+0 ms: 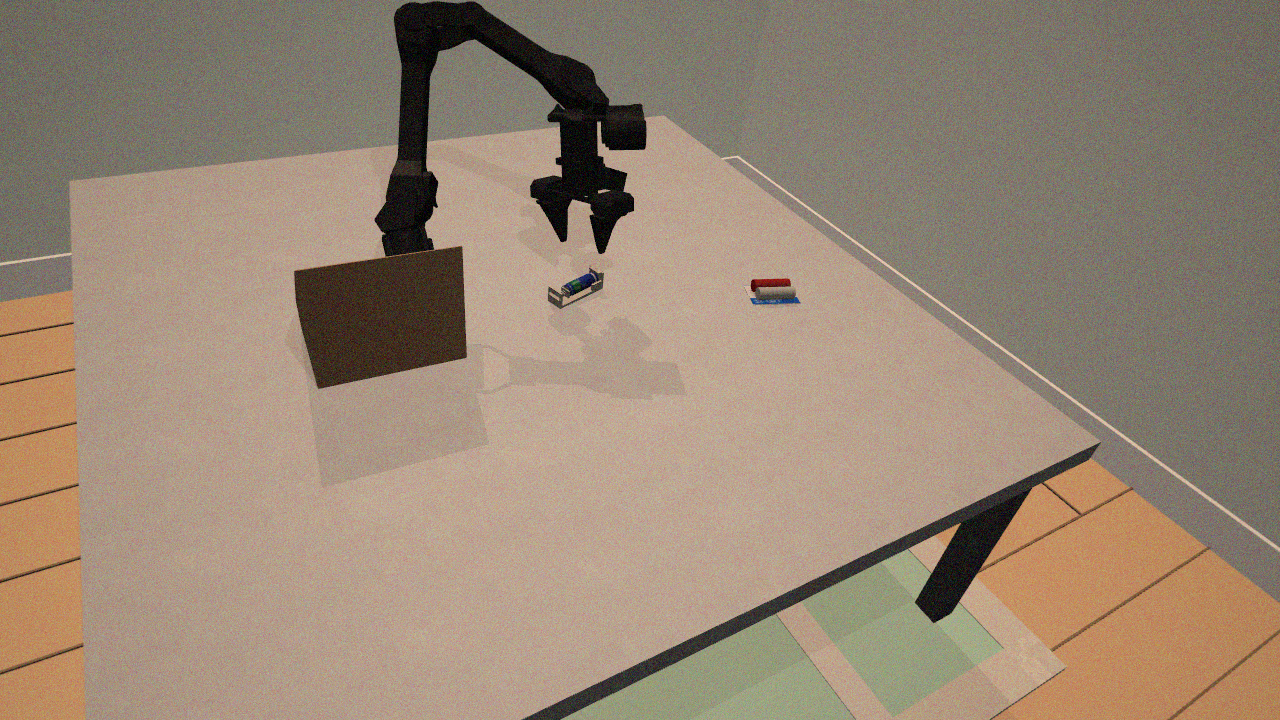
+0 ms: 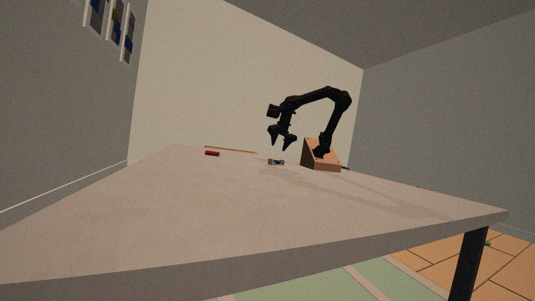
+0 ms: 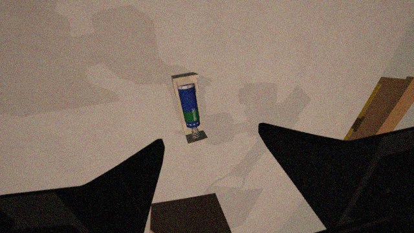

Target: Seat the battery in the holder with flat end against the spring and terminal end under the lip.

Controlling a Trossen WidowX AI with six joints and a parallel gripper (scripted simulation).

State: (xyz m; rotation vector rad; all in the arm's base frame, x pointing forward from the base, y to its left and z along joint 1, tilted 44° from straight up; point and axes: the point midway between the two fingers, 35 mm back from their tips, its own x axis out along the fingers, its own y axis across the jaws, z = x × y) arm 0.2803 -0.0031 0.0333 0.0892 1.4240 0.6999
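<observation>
The light is soft and even. My gripper [image 1: 584, 234] and arm throw pale shadows on the worktop [image 1: 626, 465]. All three pictures look grainy, with no glare.

Open gripper [image 1: 585, 240] hangs above the holder [image 1: 575, 289]; a brown wedge [image 1: 383, 315] stands at its left, rolls [image 1: 773, 290] well right.

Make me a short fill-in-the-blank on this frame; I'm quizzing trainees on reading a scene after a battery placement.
1. The blue-and-green cylindrical battery lies inside the small pale ____.
2. The black parallel-jaw gripper hangs above it with its fingers ____.
3. The coiled metal spring sits at the battery's ____ end.
4. The red cylinder lies beside a ____ cylinder.

Missing words: holder; open; green; white
</observation>
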